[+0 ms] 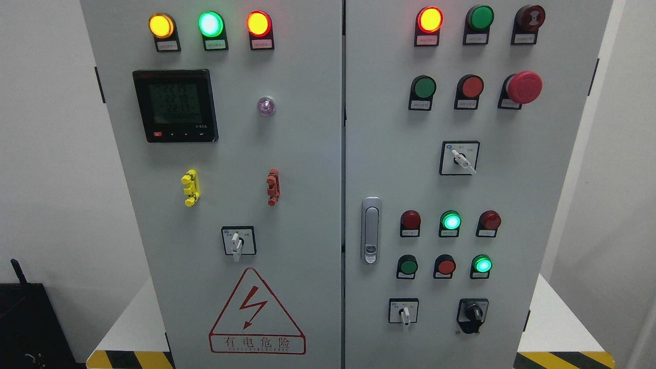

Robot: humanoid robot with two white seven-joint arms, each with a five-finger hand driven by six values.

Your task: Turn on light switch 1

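Observation:
A grey electrical cabinet [307, 154] with two doors fills the head view. On the right door's lower half, a row of lamps shows a dark red one [410, 220], a lit green one [450, 221] and another dark red one [490, 220]. Below them sit a green push button [408, 266], a red push button [446, 266] and a lit green button [482, 264]. Under these are a white selector switch [404, 311] and a black knob switch [472, 311]. The labels are too small to read, so I cannot tell which is light switch 1. Neither hand is in view.
A red mushroom stop button [524, 87] and a rotary selector [459, 158] sit higher on the right door, above and to the right of a door handle [371, 230]. The left door carries a digital meter [175, 105], another selector [238, 241] and a warning sign [256, 315]. A black box [25, 328] stands at the lower left.

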